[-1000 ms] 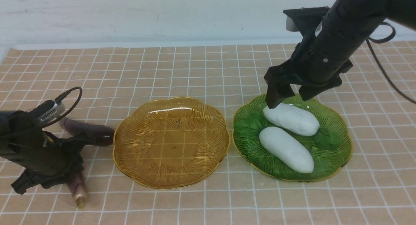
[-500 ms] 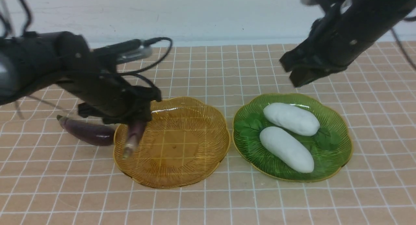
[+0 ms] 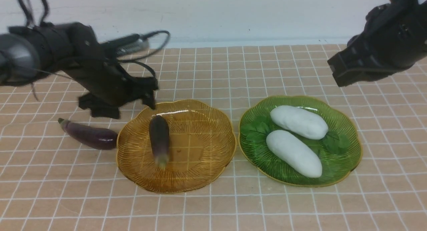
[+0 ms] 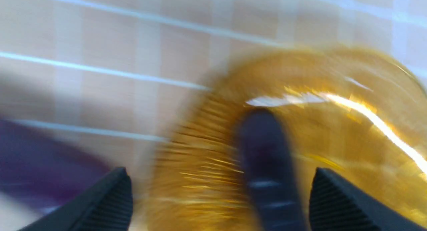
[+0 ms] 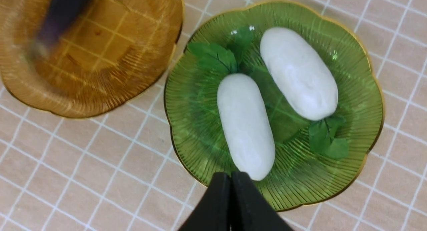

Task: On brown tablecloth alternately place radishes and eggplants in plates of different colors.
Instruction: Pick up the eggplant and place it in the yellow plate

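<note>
The brown tablecloth [image 3: 206,204], tan with a grid of thin white lines, lies beneath everything. On it sit two ribbed, see-through, scalloped plates with gold rims: the amber plate [image 3: 213,171] on the left, the green plate [image 3: 343,171] on the right. Two plump white radishes [image 3: 294,154] with green leaves lie on the green plate. One slim dark purple eggplant [image 3: 159,134] lies on the amber plate; the other eggplant [image 3: 91,136] rests on the cloth just beside that plate. The black left gripper [image 4: 220,197] is spread wide, holding nothing; the black right gripper [image 5: 230,177] is closed, empty.
</note>
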Action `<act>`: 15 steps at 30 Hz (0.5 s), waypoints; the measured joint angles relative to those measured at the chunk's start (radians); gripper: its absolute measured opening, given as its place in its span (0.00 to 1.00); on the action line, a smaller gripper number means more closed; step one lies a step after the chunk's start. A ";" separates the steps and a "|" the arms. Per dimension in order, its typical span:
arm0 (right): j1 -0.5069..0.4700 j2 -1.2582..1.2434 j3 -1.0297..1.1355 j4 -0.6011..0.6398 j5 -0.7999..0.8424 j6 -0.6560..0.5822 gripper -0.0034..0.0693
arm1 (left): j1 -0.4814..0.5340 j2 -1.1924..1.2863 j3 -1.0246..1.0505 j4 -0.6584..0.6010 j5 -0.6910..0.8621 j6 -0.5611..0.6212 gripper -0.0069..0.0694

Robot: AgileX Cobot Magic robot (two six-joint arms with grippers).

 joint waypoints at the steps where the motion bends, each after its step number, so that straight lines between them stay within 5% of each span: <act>1: 0.000 0.001 0.006 -0.001 0.000 0.000 0.02 | 0.028 -0.006 -0.010 0.020 0.021 -0.016 0.97; 7: 0.000 0.003 0.019 -0.001 0.000 0.000 0.02 | 0.204 0.010 -0.016 0.105 0.144 -0.231 0.97; 15: 0.000 0.003 0.026 -0.001 0.000 0.000 0.02 | 0.230 0.114 -0.016 0.097 0.116 -0.343 0.94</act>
